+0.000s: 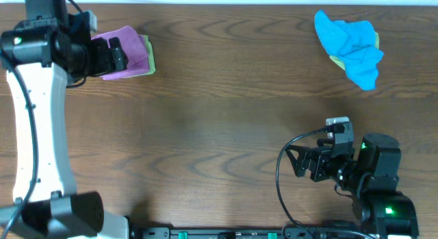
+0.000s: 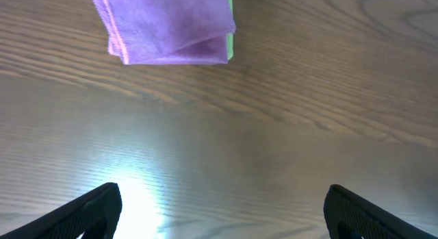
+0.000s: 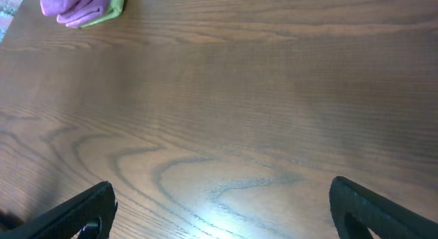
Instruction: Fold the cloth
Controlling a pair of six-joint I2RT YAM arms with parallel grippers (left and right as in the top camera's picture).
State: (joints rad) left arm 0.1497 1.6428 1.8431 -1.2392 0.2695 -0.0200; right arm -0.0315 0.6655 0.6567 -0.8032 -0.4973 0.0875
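The counter [image 1: 219, 95] was a flat, firm wood-grain surface with a patch of glare under each wrist; nothing of the room beyond it could be made out. The blue cloth [image 1: 350, 46] lay crumpled in a heap, far ahead of the right claw [image 3: 222, 208] and well apart from it. Judged soft, light and limp, it should be pinched at a free corner or edge. The purple cloth [image 2: 168, 27] lay folded just ahead of the left claw [image 2: 226, 208], on a green cloth [image 2: 230, 33]. Both claws stood with fingers spread wide, holding nothing
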